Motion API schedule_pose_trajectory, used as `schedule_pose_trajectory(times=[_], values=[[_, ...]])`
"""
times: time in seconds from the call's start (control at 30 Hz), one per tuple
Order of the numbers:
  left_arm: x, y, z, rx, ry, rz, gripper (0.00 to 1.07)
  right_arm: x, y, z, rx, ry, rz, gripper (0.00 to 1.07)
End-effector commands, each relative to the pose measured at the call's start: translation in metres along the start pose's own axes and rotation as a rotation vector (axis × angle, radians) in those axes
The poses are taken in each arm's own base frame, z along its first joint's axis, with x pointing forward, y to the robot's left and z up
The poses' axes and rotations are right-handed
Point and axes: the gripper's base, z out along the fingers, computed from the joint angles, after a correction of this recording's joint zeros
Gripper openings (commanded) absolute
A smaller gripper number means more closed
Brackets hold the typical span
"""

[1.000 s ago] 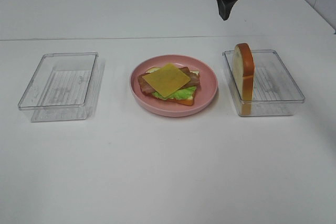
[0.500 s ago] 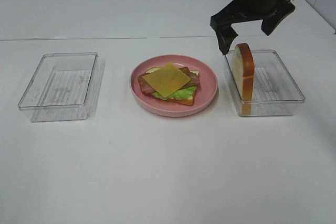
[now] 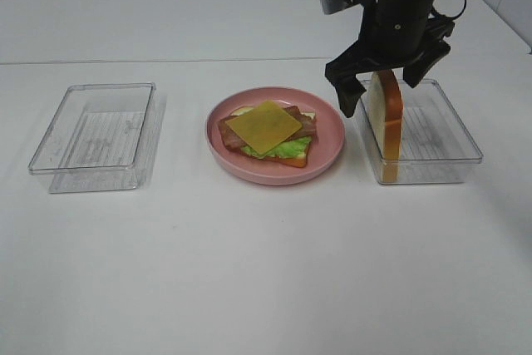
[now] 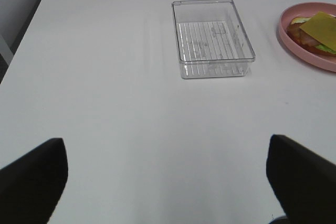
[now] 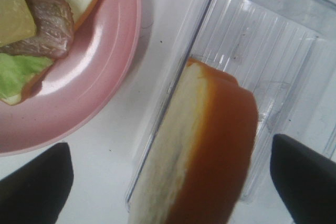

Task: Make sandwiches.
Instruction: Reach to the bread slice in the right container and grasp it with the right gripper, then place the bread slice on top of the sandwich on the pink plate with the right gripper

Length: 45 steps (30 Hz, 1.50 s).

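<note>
1. Right now my right jaws hang spread wide and empty over the bread slice, one finger on each side of it and neither touching that I can see. The wrist view shows the same: the bread sits between my two dark fingertips.
2. That slice stands on edge in the right-hand tray, against the tray's wall nearest the plate. Its broad faces point toward the plate and away from it, its long axis runs from the far end of the tray toward the near end, and its thin thickness lies across my opening. I judge this lets me close on the flat faces, not the crust.
3. My right arm is plainly the nearer one. My left jaws are parked well apart over bare desk, also wide open, holding nothing.
4. The pink plate in the middle carries the half-built sandwich: a bottom slice, lettuce, bacon and a cheese square on top. No top slice is on it yet.
5. The right tray holds only the standing slice. The left tray has nothing in it.
6. The next move, I reckon, is a short drop and a squeeze, then a carry across to the cheese.
</note>
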Motion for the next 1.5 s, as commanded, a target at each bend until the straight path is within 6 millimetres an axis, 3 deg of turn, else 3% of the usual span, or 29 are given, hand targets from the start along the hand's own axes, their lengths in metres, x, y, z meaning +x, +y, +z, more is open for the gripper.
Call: schedule_pose_trajectory(times=[0.03, 0.2, 0.23, 0.27, 0.3, 0.33, 0.37, 0.4, 0.43, 0.47, 0.5, 0.53, 0.57, 0.87, 0.97, 1.0, 1.03, 1.1, 1.13, 1.17, 1.2, 1.27, 1.37, 1.5], values=[[0.001, 0.0, -0.002, -0.001, -0.019, -0.002, 0.95, 0.0, -0.004, 0.016, -0.01, 0.032, 0.029, 0.99], [0.001, 0.0, -0.002, -0.001, -0.019, -0.002, 0.95, 0.0, -0.005, 0.017, -0.008, 0.034, 0.029, 0.93], [0.001, 0.0, -0.002, -0.001, -0.019, -0.002, 0.95, 0.0, -0.004, 0.017, -0.009, 0.034, 0.029, 0.84], [0.001, 0.0, -0.002, -0.001, -0.019, -0.002, 0.95, 0.0, -0.004, 0.017, -0.009, 0.034, 0.029, 0.84], [0.001, 0.0, -0.002, -0.001, -0.019, -0.002, 0.95, 0.0, -0.004, 0.017, -0.009, 0.035, 0.029, 0.72], [0.001, 0.0, -0.002, -0.001, -0.019, -0.002, 0.95, 0.0, -0.004, 0.017, -0.009, 0.035, 0.029, 0.72], [0.001, 0.0, -0.002, -0.001, -0.019, -0.002, 0.95, 0.0, -0.004, 0.017, -0.009, 0.033, 0.033, 0.64], [0.001, 0.0, -0.002, -0.001, -0.019, -0.002, 0.95, 0.0, -0.005, 0.016, 0.002, 0.032, 0.044, 0.46], [0.001, 0.0, -0.002, -0.001, -0.019, -0.002, 0.95, 0.0, -0.005, 0.016, 0.002, 0.032, 0.044, 0.46], [0.001, 0.0, -0.002, -0.001, -0.019, -0.002, 0.95, 0.0, -0.006, 0.016, 0.01, 0.031, 0.053, 0.27], [0.001, 0.0, -0.002, -0.001, -0.019, -0.002, 0.95, 0.0, -0.006, 0.016, 0.01, 0.031, 0.053, 0.27], [0.001, 0.0, -0.002, -0.001, -0.019, -0.002, 0.95, 0.0, -0.006, 0.016, 0.011, 0.031, 0.053, 0.19], [0.001, 0.0, -0.002, -0.001, -0.019, -0.002, 0.95, 0.0, -0.007, 0.016, 0.015, 0.031, 0.05, 0.02], [0.001, 0.0, -0.002, -0.001, -0.019, -0.002, 0.95, 0.002, -0.011, 0.003, 0.05, 0.024, 0.037, 0.0], [0.001, 0.0, -0.002, -0.001, -0.019, -0.002, 0.95, 0.002, -0.016, -0.014, 0.082, 0.011, 0.017, 0.0], [0.001, 0.0, -0.002, -0.001, -0.019, -0.002, 0.95, 0.001, -0.019, -0.028, 0.094, -0.008, 0.022, 0.0], [0.001, 0.0, -0.002, -0.001, -0.019, -0.002, 0.95, 0.001, -0.019, -0.028, 0.094, -0.008, 0.022, 0.0], [0.001, 0.0, -0.002, -0.001, -0.019, -0.002, 0.95, -0.001, -0.021, -0.054, 0.096, -0.054, 0.036, 0.0], [0.001, 0.0, -0.002, -0.001, -0.019, -0.002, 0.95, -0.001, -0.021, -0.054, 0.096, -0.054, 0.036, 0.0], [0.001, 0.0, -0.002, -0.001, -0.019, -0.002, 0.95, -0.004, -0.022, -0.073, 0.085, -0.102, 0.05, 0.0], [0.001, 0.0, -0.002, -0.001, -0.019, -0.002, 0.95, -0.004, -0.022, -0.073, 0.085, -0.102, 0.05, 0.0], [0.001, 0.0, -0.002, -0.001, -0.019, -0.002, 0.95, -0.006, -0.017, -0.093, 0.006, -0.166, 0.076, 0.0], [0.001, 0.0, -0.002, -0.001, -0.019, -0.002, 0.95, -0.008, -0.007, -0.105, -0.118, -0.218, 0.056, 0.0], [0.001, 0.0, -0.002, -0.001, -0.019, -0.002, 0.95, -0.01, 0.001, -0.104, -0.209, -0.22, 0.032, 0.0]])
